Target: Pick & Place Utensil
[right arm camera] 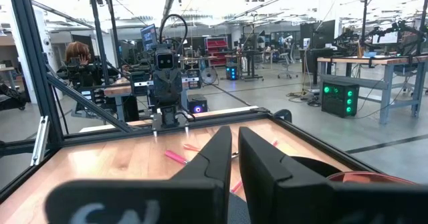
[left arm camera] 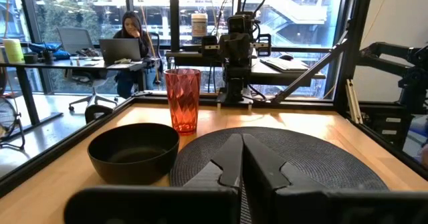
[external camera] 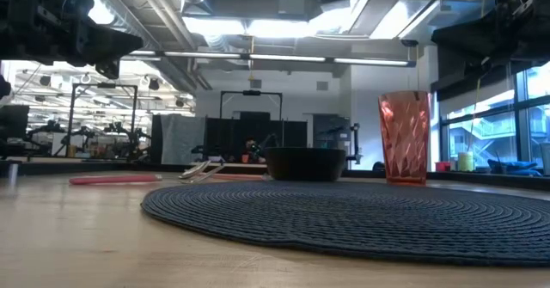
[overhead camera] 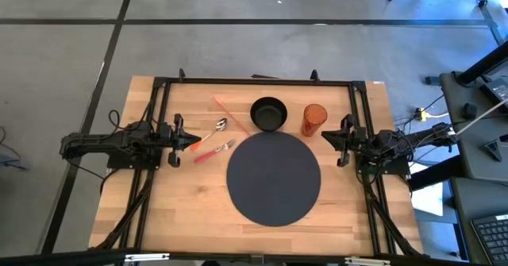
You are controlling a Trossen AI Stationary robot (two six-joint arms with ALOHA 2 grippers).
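We judged the reach should start by opening the closed left gripper (overhead camera: 193, 141) and lowering it along the red-handled fork (overhead camera: 213, 151), which lay on the wooden table (overhead camera: 186, 210) just beside it at five o'clock, while the right gripper (overhead camera: 325, 136) waited nearly shut, empty.

Bright ceiling lights; foreground perhaps slightly blurred.

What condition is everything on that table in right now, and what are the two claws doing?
Left gripper: shut, empty, raised at the table's left edge.
Right gripper: nearly shut, empty, at the right edge.
Bowl: upright, empty.
Orange cup: upright.
Spoon: flat on the wood, untouched.
Fork: flat beside the spoon.
Round mat: flat, nothing on it.
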